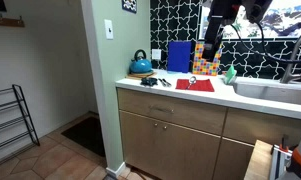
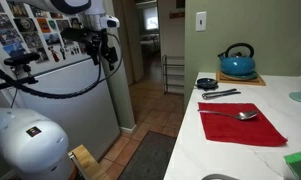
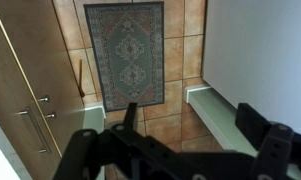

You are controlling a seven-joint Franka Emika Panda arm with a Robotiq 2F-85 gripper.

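My gripper point(image 1: 212, 44) hangs high in the air beyond the counter's edge, open and empty; it also shows in an exterior view point(image 2: 109, 54). In the wrist view its two dark fingers point(image 3: 190, 122) stand wide apart over the tiled floor, with nothing between them. Below lie a patterned rug point(image 3: 125, 50) and wooden cabinet doors point(image 3: 25, 95). On the white counter point(image 2: 205, 150) a red cloth point(image 2: 240, 124) holds a metal spoon point(image 2: 236, 114); cloth point(image 1: 195, 85) and spoon point(image 1: 192, 81) are well below the gripper.
A blue kettle point(image 1: 140, 65) point(image 2: 237, 62), black utensils point(image 2: 220, 94) and a small dark bowl point(image 2: 206, 82) stand at the counter's end. A blue board point(image 1: 178, 56), a colourful board point(image 1: 205, 60), a green sponge point(image 1: 229, 73) and a sink point(image 1: 270, 90) are further along. A white wall base point(image 3: 215, 110) borders the floor.
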